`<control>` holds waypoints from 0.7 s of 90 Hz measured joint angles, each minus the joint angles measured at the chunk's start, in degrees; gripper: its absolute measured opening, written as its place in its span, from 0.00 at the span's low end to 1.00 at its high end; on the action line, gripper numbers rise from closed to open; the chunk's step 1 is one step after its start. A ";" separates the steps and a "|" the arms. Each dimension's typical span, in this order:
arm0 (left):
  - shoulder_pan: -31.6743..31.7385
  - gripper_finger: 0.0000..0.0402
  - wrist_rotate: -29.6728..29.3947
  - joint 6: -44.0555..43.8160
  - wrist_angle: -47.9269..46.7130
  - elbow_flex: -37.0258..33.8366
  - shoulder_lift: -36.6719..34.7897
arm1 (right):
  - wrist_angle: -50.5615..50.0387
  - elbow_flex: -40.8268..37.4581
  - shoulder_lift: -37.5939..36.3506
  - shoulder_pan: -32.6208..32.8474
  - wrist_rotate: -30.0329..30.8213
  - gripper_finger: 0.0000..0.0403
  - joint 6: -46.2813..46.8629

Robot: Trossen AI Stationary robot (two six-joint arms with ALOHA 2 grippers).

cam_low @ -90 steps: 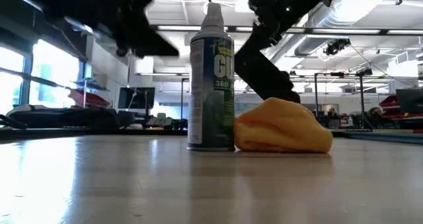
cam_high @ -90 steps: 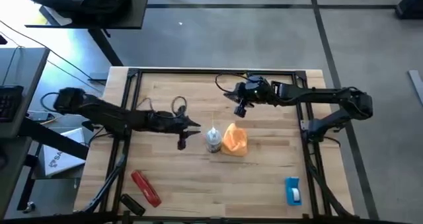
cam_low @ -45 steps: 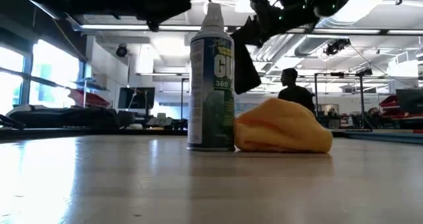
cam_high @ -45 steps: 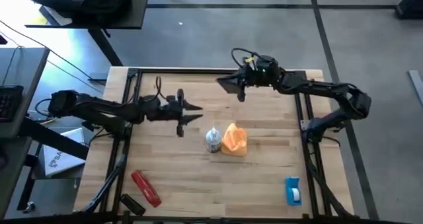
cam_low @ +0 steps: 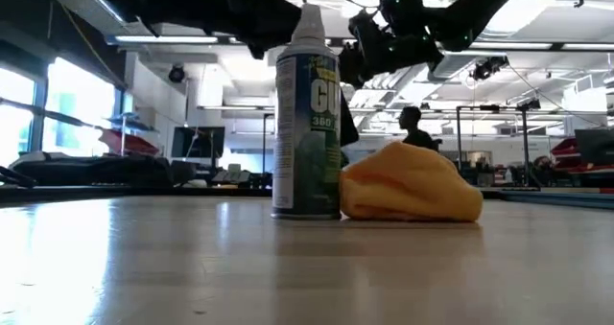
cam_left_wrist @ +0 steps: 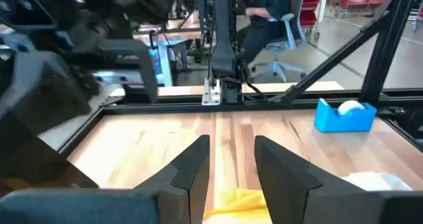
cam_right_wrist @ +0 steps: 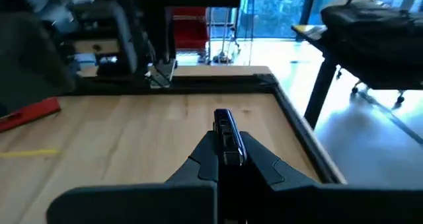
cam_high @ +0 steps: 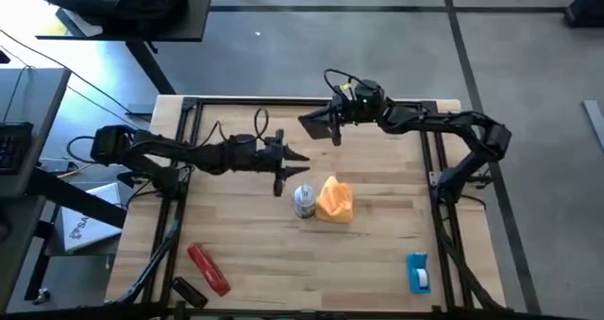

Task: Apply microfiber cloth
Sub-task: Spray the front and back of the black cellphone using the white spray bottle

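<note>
A: What is showing in the high view?

B: The left gripper (cam_high: 291,166) is hanging over the table (cam_high: 236,235), and its fingers are a little apart with nothing between them. The microfiber cloth (cam_high: 335,198) is lying just beyond its fingertips, on the side toward the right arm and nearer the front edge. The spray can (cam_high: 304,200) is standing between the gripper and the cloth, touching the cloth. The right gripper (cam_high: 321,124) is staying near the far edge, well apart from the cloth, and it is holding a flat black phone (cam_high: 315,125).

A: And the low view?

B: The cloth (cam_low: 411,182) is resting on the table as a soft heap, and the can (cam_low: 307,114) is standing upright against its side. Both grippers are hanging above them, not touching. A person (cam_low: 414,128) is standing far behind in the room.

A: What is the left wrist view giving?

B: The two fingers (cam_left_wrist: 192,168) are standing parted, and a piece of the orange cloth (cam_left_wrist: 239,201) is showing low between them, close in front. A blue tape dispenser (cam_left_wrist: 346,113) is lying farther ahead, to one side.

A: And the right wrist view?

B: The fingers are closing on the phone (cam_right_wrist: 227,137), which is sticking out forward. A red tool (cam_right_wrist: 30,113) is lying far ahead on the wood.
</note>
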 joint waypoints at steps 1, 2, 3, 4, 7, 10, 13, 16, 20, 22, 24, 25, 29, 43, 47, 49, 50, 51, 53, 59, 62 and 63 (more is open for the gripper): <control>-0.22 0.25 -0.03 0.10 0.00 0.00 0.00 | -0.02 0.00 0.00 0.01 -0.01 0.00 0.01; -0.45 0.25 -0.07 0.24 0.00 0.00 0.00 | -0.03 0.00 0.01 0.03 -0.02 0.00 0.01; -0.69 0.25 -0.13 0.33 0.00 0.00 0.00 | -0.01 0.00 0.04 0.04 -0.02 0.00 -0.01; -0.93 0.25 -0.19 0.39 0.00 0.00 0.00 | 0.09 0.00 0.15 0.04 -0.02 0.00 -0.04; -1.55 0.25 -0.55 0.67 -0.01 0.00 0.00 | 0.91 0.00 0.60 0.06 -0.11 0.00 -0.06; -2.19 0.25 -1.31 0.91 -0.15 0.00 0.00 | 1.61 0.00 0.95 0.06 -0.20 0.00 0.00; -2.80 0.25 -2.17 1.03 -0.48 0.00 0.00 | 2.02 0.00 1.50 0.13 -0.29 0.00 0.05; -3.41 0.25 -3.23 1.19 -0.73 0.00 0.00 | 2.81 0.00 2.05 0.25 -0.35 0.00 0.02; -4.06 0.25 -4.34 1.40 -0.85 0.00 0.04 | 3.19 0.00 2.67 0.30 -0.35 0.00 0.00; -4.31 0.25 -4.70 1.42 -0.92 0.00 0.04 | 3.56 0.00 2.98 0.43 -0.45 0.00 0.07; -4.54 0.25 -4.93 1.42 -0.82 0.00 0.04 | 4.08 0.00 3.25 0.52 -0.48 0.00 0.17; -4.60 0.25 -5.09 1.41 -0.74 0.00 0.04 | 4.30 0.00 3.39 0.54 -0.48 0.00 0.21; -4.83 0.25 -5.85 1.42 -0.75 0.00 0.04 | 4.86 0.00 3.75 0.54 -0.60 0.00 0.55; -4.81 0.25 -6.99 1.42 -1.82 0.00 0.02 | 5.40 0.00 4.22 1.37 -0.88 0.00 1.05; -4.66 0.24 -6.89 1.45 -1.90 0.00 0.02 | 5.41 0.00 4.22 1.63 -0.91 0.00 1.05; -4.65 0.23 -6.61 1.48 -1.84 0.00 0.02 | 5.44 0.00 4.22 1.74 -0.91 0.00 1.05; -4.65 0.22 -6.45 1.49 -1.84 0.00 0.02 | 5.44 0.00 4.22 1.79 -0.91 0.00 1.05; -4.65 0.22 -6.31 1.51 -1.84 0.00 0.02 | 5.44 0.00 4.22 1.83 -0.91 0.00 1.05; -4.65 0.20 -6.04 1.51 -1.81 0.00 0.02 | 5.44 0.00 4.22 1.88 -0.94 0.00 1.05; -4.65 0.14 -5.09 1.45 -1.73 0.00 0.02 | 5.39 0.00 4.22 2.05 -0.96 0.00 1.05; -4.67 0.10 -4.41 1.46 -1.63 0.00 0.02 | 5.41 0.00 4.22 2.05 -0.96 0.00 1.02; -4.67 0.09 -4.23 1.46 -1.61 0.00 0.02 | 5.41 0.00 4.22 2.05 -0.96 0.00 1.02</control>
